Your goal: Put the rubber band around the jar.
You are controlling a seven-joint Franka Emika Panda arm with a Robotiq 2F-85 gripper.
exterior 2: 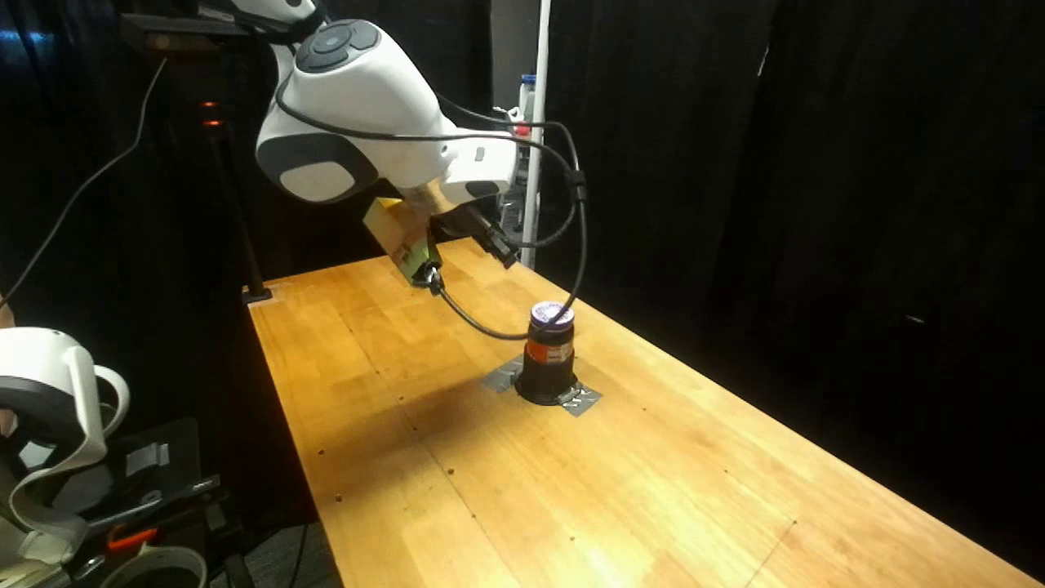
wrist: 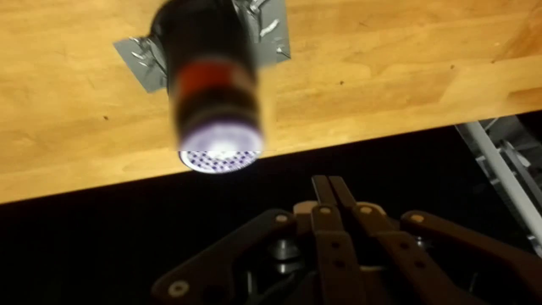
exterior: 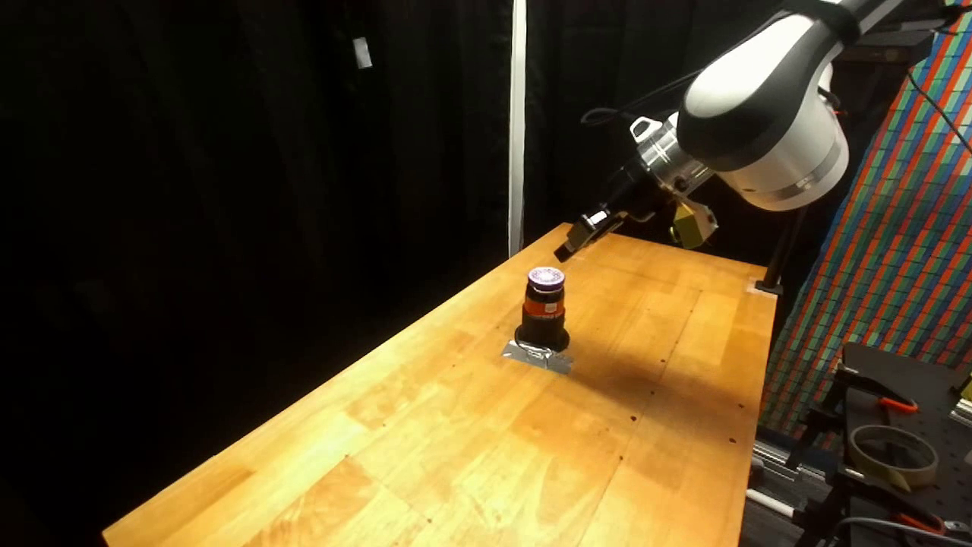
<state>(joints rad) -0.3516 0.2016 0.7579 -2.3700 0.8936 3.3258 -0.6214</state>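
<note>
- My fingers (wrist: pixel 325 191) are closed together, with nothing visible between them, apart from the jar (exterior: pixel 544 308) and higher than its top.
- The jar stands upright on the table (exterior: pixel 531 463), tape (exterior: pixel 558 364) at its foot.
- I can't make out a rubber band, so I can't call it done; looping probably remains.

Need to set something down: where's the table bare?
In an exterior view, the table is bare from the silver tape to the picture's bottom, and from the jar rightward to the edge. Crowded: around the jar and gripper.
</note>
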